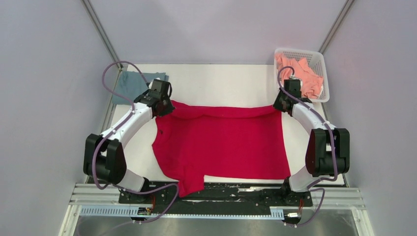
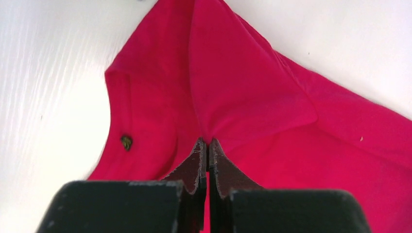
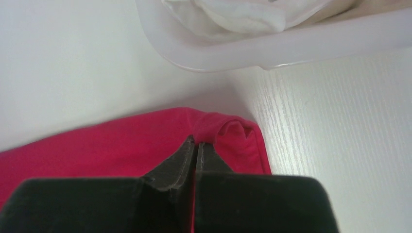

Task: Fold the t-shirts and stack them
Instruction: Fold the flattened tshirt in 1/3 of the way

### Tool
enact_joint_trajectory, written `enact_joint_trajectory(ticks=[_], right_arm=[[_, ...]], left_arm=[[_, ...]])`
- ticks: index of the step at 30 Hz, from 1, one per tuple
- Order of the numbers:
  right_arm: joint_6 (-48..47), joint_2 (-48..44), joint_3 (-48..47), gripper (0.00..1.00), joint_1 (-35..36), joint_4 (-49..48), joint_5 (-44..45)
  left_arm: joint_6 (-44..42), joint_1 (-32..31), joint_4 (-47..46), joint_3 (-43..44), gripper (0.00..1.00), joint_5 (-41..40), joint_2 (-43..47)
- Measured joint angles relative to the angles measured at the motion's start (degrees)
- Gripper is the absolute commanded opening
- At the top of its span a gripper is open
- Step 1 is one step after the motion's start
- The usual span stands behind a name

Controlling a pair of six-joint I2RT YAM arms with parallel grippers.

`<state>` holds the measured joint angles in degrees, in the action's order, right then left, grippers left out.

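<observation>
The red t-shirt (image 1: pixel 221 142) is spread on the table (image 1: pixel 221 81), its far edge pinched at the left by the left gripper (image 2: pixel 208 144) and at the right by the right gripper (image 3: pixel 196 147), both clamped tight on cloth. The blue-grey t-shirt (image 1: pixel 129 84) is seen far left; the pink t-shirt (image 1: pixel 305 73) is bundled in the basket (image 1: pixel 301 52) far right.

White table (image 1: pixel 221 83) noted, wood-grain texture seen in right wrist view (image 3: pixel 340 145). White plastic mesh basket (image 1: pixel 298 52) is set on the table's far right corner; its smooth rim (image 3: pixel 291 48) is seen close up. Pale grey enclosure walls (image 1: pixel 216 29) are seen on three sides. An aluminium rail (image 1: pixel 98 199) and black base plate (image 1: pixel 255 191) are fixed along the near edge.
</observation>
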<state>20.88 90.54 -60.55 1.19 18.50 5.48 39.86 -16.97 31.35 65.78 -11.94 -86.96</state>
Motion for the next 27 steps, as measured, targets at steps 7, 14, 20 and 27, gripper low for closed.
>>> enact_joint_trajectory(ticks=[7,14,20,27], right_arm=[[-1.11,-0.33,-1.05,0.0,0.0,2.82,0.33],[-1.95,-0.92,-2.12,0.01,0.0,4.52,0.44],[-2.4,-0.92,-2.21,0.03,0.0,5.46,0.42],[-2.78,-1.05,-2.29,0.1,0.0,7.8,0.7]], left_arm=[[4.52,-1.31,2.8,-5.64,0.0,-0.96,9.18],[6.54,-1.7,4.59,-9.79,0.0,-1.55,18.08],[7.54,-2.19,5.4,-12.68,0.0,-1.03,20.83],[8.41,-2.95,6.73,-18.73,0.02,1.11,22.8]])
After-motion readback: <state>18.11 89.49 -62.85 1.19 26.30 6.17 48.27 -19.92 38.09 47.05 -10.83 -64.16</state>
